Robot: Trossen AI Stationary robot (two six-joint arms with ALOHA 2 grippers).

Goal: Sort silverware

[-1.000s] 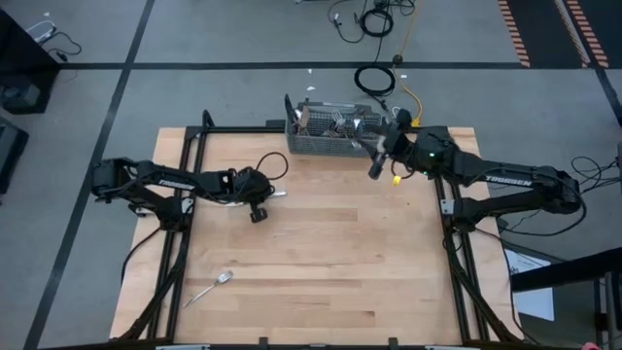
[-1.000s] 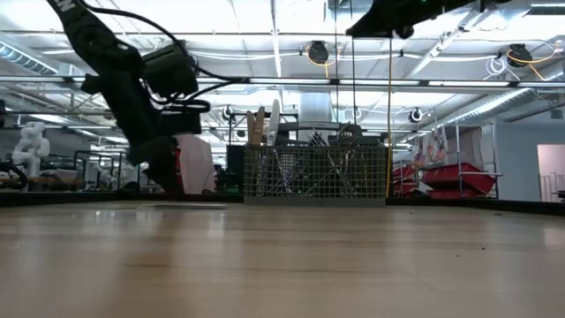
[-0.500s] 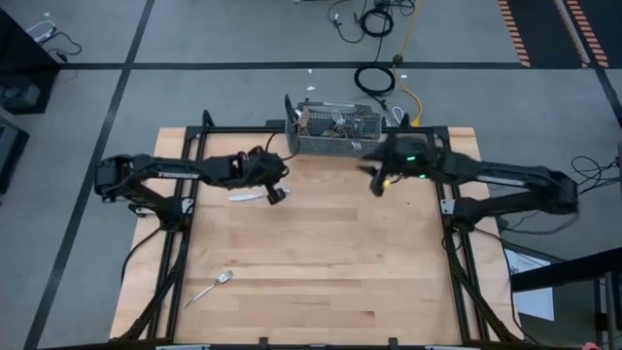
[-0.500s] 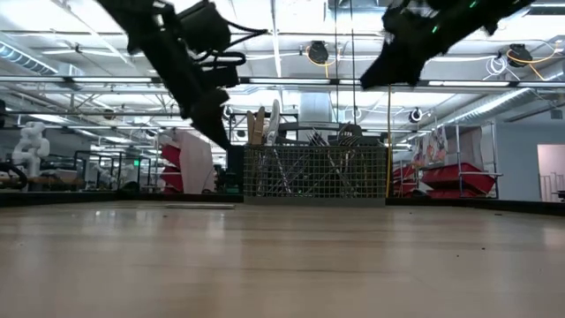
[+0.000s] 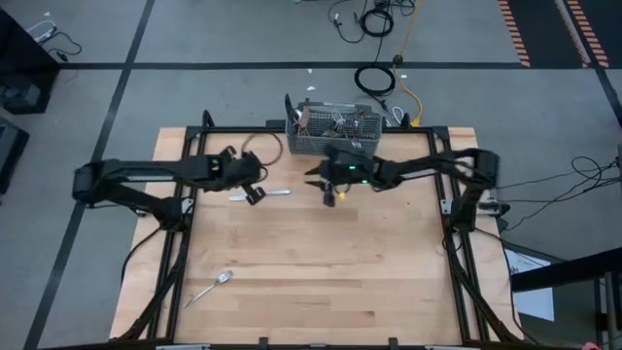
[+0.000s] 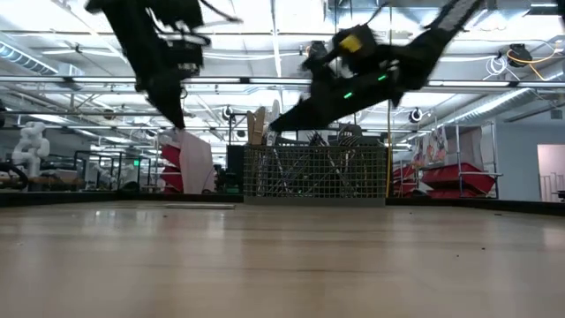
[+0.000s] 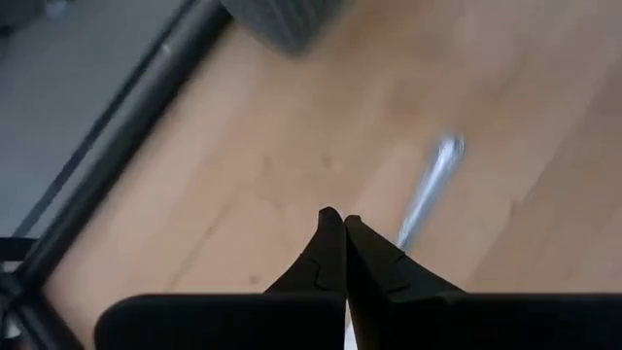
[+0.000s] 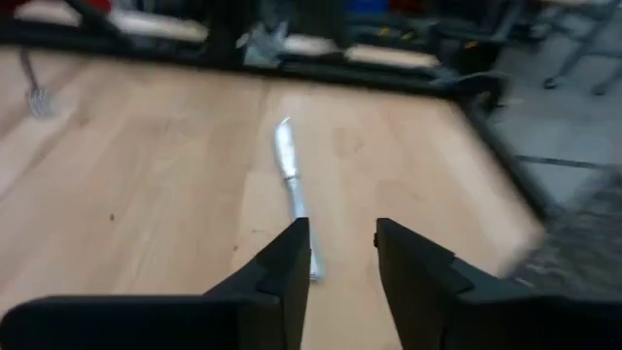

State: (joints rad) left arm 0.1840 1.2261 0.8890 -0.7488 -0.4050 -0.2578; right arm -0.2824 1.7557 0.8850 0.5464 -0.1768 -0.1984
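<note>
The right gripper (image 5: 328, 181), fingers apart and holding nothing, has swung away from the grey wire-mesh basket (image 5: 335, 133) toward the shiny silver table knife (image 5: 260, 194) lying nearby, where the left gripper (image 5: 255, 192), fingers together, has backed off.

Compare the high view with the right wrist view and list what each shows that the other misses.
Only the high view shows the whole wire basket of silverware at the table's far edge, the left tool above the table near the knife, and the right arm reaching from the right side. Only the right wrist view shows up close the right tool with fingers apart and empty. Both show the knife lying flat on the wooden table and a fork farther off.
</note>
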